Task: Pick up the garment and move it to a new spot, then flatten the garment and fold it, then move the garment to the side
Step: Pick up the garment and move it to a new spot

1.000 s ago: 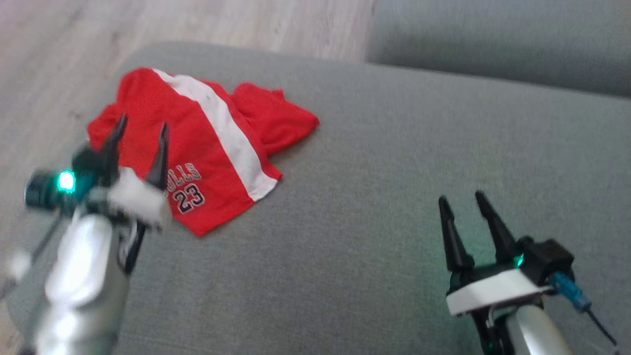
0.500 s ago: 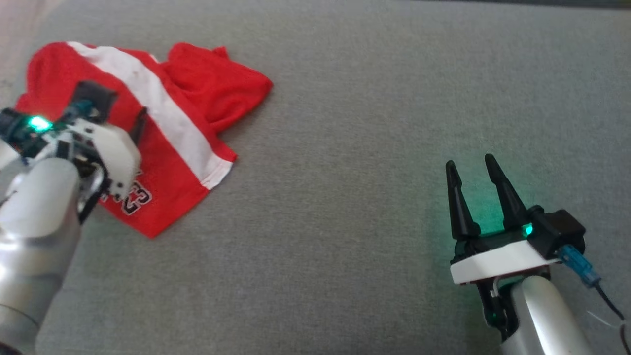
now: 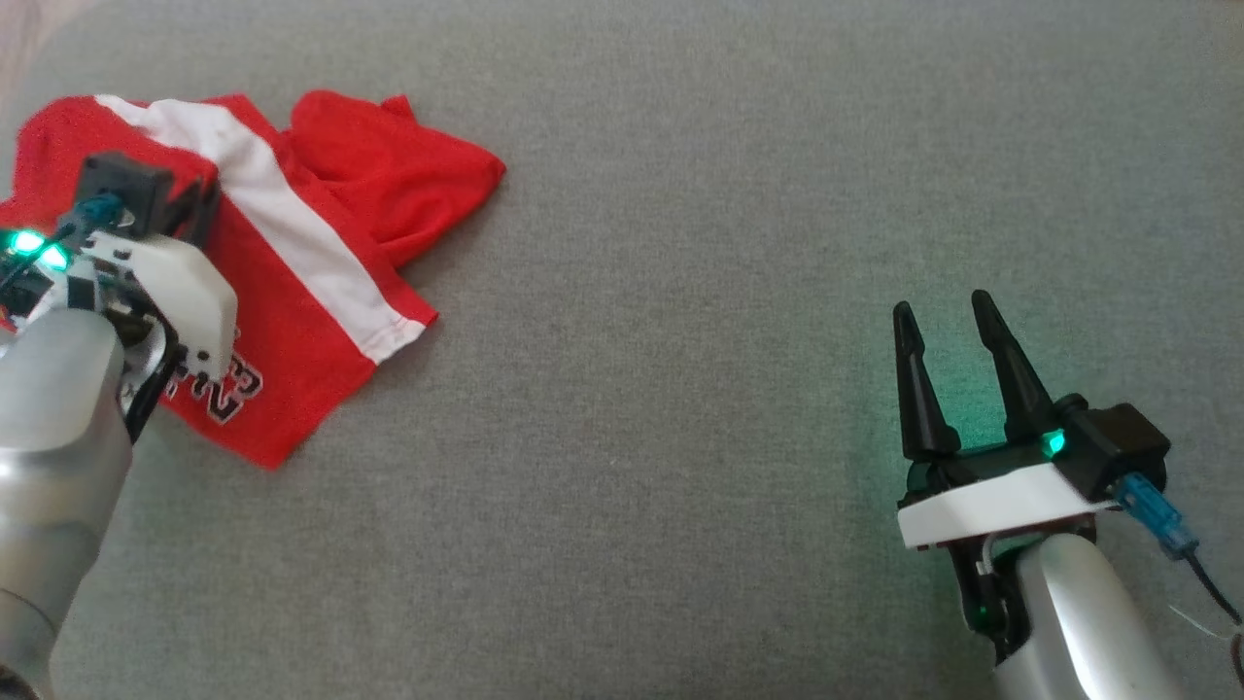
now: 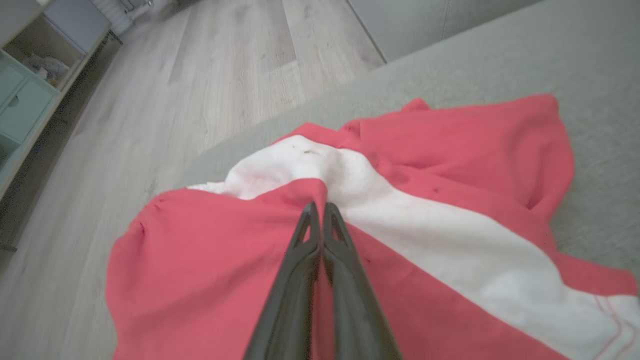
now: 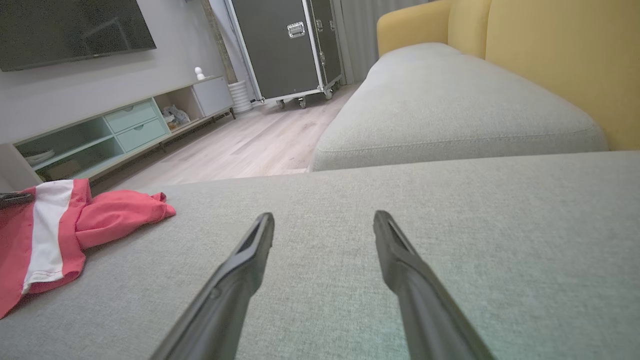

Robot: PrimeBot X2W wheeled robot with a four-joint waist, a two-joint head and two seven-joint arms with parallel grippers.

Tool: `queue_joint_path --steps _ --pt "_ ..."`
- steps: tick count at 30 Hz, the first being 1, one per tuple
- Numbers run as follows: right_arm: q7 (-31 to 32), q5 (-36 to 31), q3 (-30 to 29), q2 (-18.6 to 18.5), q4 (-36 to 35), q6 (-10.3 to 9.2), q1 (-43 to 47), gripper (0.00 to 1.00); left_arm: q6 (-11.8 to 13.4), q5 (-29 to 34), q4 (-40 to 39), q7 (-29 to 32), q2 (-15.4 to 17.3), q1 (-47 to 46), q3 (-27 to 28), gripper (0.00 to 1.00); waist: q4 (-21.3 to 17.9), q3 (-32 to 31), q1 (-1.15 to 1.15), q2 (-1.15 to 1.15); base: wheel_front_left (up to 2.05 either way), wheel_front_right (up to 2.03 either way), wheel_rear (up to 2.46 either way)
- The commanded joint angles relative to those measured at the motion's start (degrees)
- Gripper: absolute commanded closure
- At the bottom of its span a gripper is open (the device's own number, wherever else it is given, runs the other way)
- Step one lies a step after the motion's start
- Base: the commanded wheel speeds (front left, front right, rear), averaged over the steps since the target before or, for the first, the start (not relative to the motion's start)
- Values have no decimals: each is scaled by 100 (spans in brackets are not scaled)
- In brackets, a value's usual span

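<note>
The left gripper point(image 4: 317, 211), whose fingers stood wide apart above the garment point(image 3: 321, 262) a second ago, has come down and snapped closed: in the left wrist view its two dark fingers now meet at the tips, pinching a raised ridge of red cloth just where it borders the white stripe point(image 4: 450, 250), with the fabric puckered up toward the pinch. The garment itself lies crumpled on the grey sofa cushion point(image 3: 680, 408), at its far left corner, close to the edge beyond which the wooden floor point(image 4: 200, 75) shows; it does not look lifted yet, most of it resting on the cushion. The right gripper point(image 3: 943, 303) has shifted a little but is still near the cushion's near right side, well apart from the garment, fingers spread wide and holding nothing. The grasp looks made, so the pick-up that opens the task can probably begin; carrying to a new spot, flattening and folding all remain ahead, and a single-point pinch will likely let the cloth hang bunched
</note>
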Motion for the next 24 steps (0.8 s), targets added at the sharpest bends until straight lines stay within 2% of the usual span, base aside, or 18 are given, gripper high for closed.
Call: queue_joint_path --steps 1,4,8,14,24 --pt "-63 -12 139 -21 -148 24 -67 0 11 36 -61 -280 329 -400 143 100 25 -141 0 0 0 0 0" --pt "-63 35 148 -21 -94 24 24 0 20 -9 -52 -745 329 -396 186 100 68 -380 0 0 0 0 0" --pt "-63 105 174 -21 -42 24 135 0 151 -36 -121 -1291 359 -382 296 100 118 -731 0 0 0 0 0" --pt "-63 212 192 -21 -1 24 278 0 310 -13 -702 -1642 416 -342 431 100 135 -1105 0 0 0 0 0" --pt "-63 346 173 -21 -79 24 321 0 633 47 -2806 -1668 286 163 448 100 -190 -1403 0 0 0 0 0"
